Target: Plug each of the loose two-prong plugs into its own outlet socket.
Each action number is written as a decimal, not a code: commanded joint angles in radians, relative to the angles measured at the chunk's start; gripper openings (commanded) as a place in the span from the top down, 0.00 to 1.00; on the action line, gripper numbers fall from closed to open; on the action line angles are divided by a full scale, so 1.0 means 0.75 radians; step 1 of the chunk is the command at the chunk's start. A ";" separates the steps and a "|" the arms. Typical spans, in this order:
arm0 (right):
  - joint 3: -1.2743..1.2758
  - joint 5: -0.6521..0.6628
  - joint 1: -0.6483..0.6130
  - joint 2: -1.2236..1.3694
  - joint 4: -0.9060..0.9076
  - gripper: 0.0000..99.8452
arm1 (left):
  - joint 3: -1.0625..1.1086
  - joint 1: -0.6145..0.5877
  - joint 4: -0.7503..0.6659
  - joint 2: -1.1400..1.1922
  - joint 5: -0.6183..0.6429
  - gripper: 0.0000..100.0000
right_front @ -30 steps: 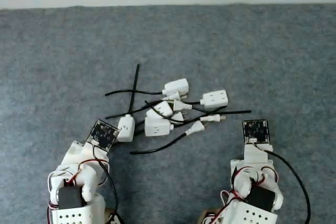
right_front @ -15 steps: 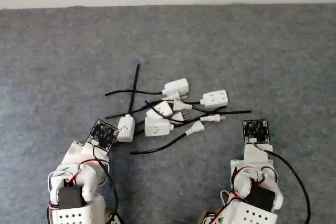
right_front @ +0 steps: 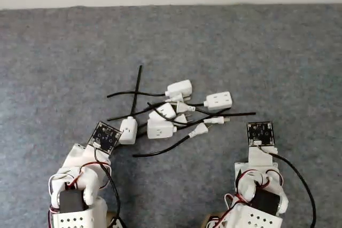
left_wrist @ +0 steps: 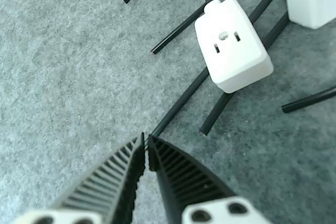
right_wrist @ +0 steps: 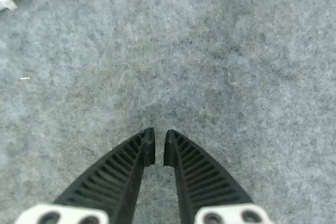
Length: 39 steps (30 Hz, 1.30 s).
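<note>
Left fingers (left_wrist: 123, 169) closed, empty, socket (right_front: 128, 130) at 2 o'clock, right fingers (right_wrist: 131, 163) slightly open, empty, plug tangle (right_front: 176, 111) at 10 o'clock.

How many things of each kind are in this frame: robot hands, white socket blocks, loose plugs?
Hands: 2, the left hand and the right hand.
Socket blocks: 5.
Plugs: 3 clear; the other white pieces in the tangle cannot be told.
Total: 10 sure.
</note>
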 commanded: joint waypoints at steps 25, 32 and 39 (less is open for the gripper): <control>0.023 -0.008 -0.420 -0.015 0.007 0.95 | -0.009 -0.043 -0.049 -0.016 -0.008 0.99; -0.014 -0.006 -0.373 -0.017 -0.089 0.94 | -0.009 -0.149 -0.160 -0.016 -0.006 0.99; 0.010 -0.008 -0.285 -0.015 -0.326 0.94 | -0.034 -0.057 -0.229 -0.012 0.008 0.99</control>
